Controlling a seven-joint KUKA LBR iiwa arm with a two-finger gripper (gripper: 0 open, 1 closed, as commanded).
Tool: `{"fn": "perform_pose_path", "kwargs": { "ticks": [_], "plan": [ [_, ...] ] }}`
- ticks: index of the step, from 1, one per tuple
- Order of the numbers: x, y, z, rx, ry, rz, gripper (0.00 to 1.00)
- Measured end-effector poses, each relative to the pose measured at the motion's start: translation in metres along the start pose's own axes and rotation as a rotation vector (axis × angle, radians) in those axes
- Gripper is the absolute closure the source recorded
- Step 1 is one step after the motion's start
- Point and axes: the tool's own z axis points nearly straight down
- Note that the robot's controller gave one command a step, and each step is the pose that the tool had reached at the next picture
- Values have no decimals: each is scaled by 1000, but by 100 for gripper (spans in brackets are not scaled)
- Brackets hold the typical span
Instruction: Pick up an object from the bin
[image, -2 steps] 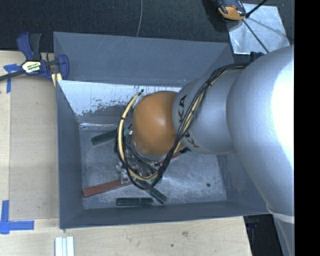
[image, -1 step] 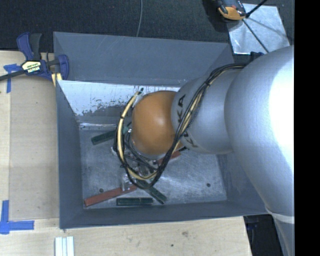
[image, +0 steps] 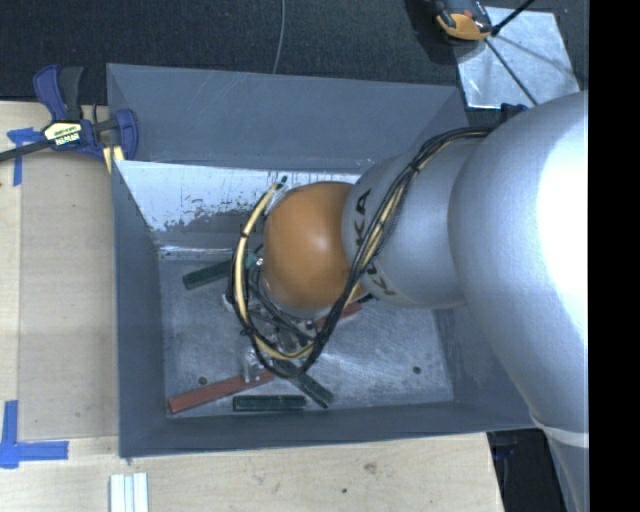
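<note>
My arm (image: 470, 230) comes in from the right and bends down into the bin (image: 140, 330). The orange cover (image: 305, 245) on its wrist sits over the middle, so it blocks much of what I want to see; the cables (image: 245, 270) loop round it and hang down to the gripper (image: 266, 352). The gripper is low, close to the floor and toward the near wall; I cannot tell if it is wide or narrow, because the cover and cables hide it.

Three things lie close to it. A long red stick (image: 205, 394) lies flat along the near wall, and its right end runs in under the gripper; a short dark bar (image: 268, 403) lies just beside it, closer to the wall; a dark stick (image: 312, 388) lies slanted on the gripper's right. I think the red stick is the one to pick, since the gripper is over its end; I cannot tell if they touch. A green piece (image: 210, 275) lies by the far wall, just left of the cables.

These things are thin and flat and sit by the wall; I think that makes them hard to grab, and the gripper may catch two at once; nothing looks lifted yet.
</note>
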Motion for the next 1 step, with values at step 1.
{"fn": "perform_pose_path", "kwargs": {
  "ticks": [1],
  "plan": [
    [37,5,-2,3,24,-364,100]
  ]
}}
